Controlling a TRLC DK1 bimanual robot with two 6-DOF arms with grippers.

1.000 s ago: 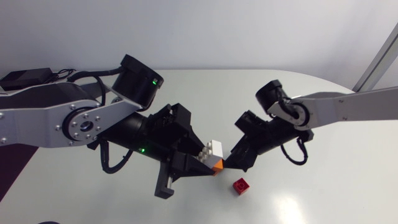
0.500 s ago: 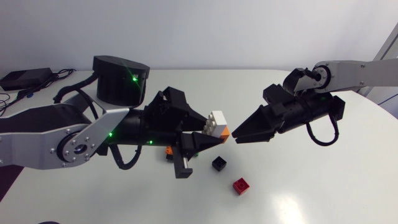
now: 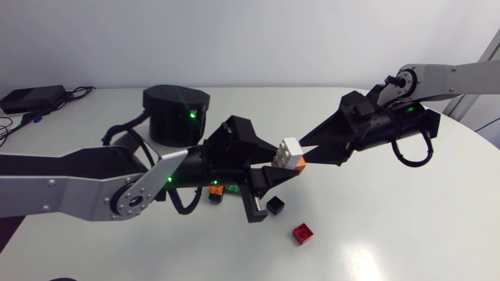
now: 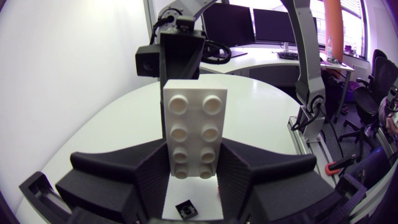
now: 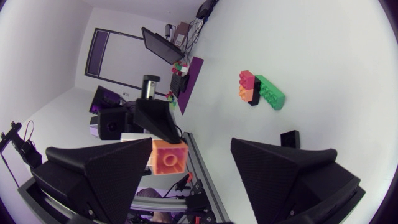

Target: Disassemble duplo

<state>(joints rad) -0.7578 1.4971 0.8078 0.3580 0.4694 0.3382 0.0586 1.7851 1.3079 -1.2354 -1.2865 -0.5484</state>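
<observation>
Nearest the camera, a red brick is lying alone on the white table, with a black brick sitting just beyond it, the two apart. Farther back, a small cluster of bricks in green, pink and orange is resting flat on the tabletop, partly tucked under the left arm in the overhead view. Above these loose pieces, over the middle of the table, the left gripper is clamping a white brick between its two broad fingers, both pressing on its long sides, and is holding it clear of the surface. An orange brick is sitting against the white brick's underside. Coming in from the opposite side, the right gripper is hanging with its fingers spread wide. The orange brick is lying just beside one of them, though whether they are touching cannot be told. The other finger is standing well apart from it.
</observation>
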